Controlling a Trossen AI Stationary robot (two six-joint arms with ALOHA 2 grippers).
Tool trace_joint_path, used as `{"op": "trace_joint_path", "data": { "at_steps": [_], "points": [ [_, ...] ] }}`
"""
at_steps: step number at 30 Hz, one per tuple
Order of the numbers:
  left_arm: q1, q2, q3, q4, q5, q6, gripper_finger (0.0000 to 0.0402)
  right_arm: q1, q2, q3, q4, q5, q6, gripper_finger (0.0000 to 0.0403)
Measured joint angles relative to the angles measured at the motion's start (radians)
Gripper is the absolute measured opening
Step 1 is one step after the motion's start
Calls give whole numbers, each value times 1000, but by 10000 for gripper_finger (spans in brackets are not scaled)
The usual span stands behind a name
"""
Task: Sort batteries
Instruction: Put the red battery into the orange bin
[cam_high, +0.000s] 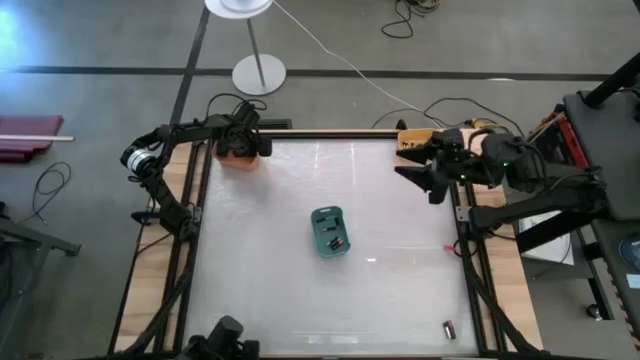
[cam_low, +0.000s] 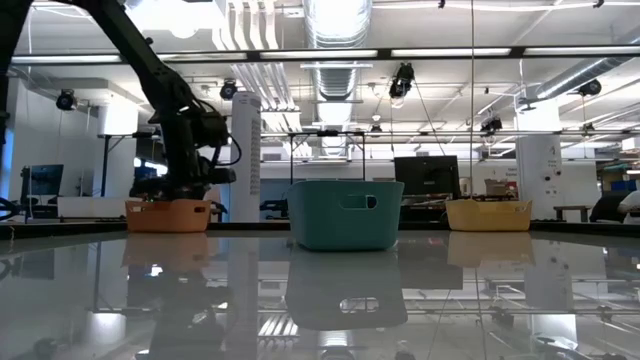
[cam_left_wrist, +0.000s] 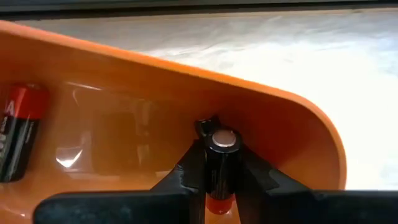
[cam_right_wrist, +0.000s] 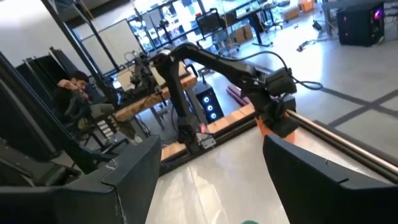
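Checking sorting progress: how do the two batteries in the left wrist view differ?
The black battery with a silver end cap stands gripped in the left hand; the red-and-black battery lies loose against the orange plastic bin wall. The gripped one shows its end cap, the loose one its side. Both are inside the same bin.

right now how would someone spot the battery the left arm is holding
Find the orange bin at the table's far left corner, where the left end effector reaches in. The held battery stands clamped between its dark fingers, silver cap showing; the other battery in that bin lies loose, red-ended.
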Motion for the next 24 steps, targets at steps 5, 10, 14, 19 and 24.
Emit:
{"op": "trace_joint_path", "data": {
  "at_steps": [5, 10, 14, 19, 24],
  "points": [
    [1, 6, 0, 16, 22, 29, 32, 0, 45, 0, 21, 0, 8, 267],
    [2, 15, 0, 14, 30, 31, 61, 0, 72, 0, 54, 0, 7, 266],
    [3, 17, -1, 11, 30, 36, 67, 0, 80, 0, 75, 0, 7, 278],
    [5, 14, -1, 3, 30, 40, 70, 0, 89, 0, 79, 1, -2, 296],
    [4, -34, -1, -4, 24, 24, 73, 3, 101, 0, 24, 0, -19, 313]
  ]
}}
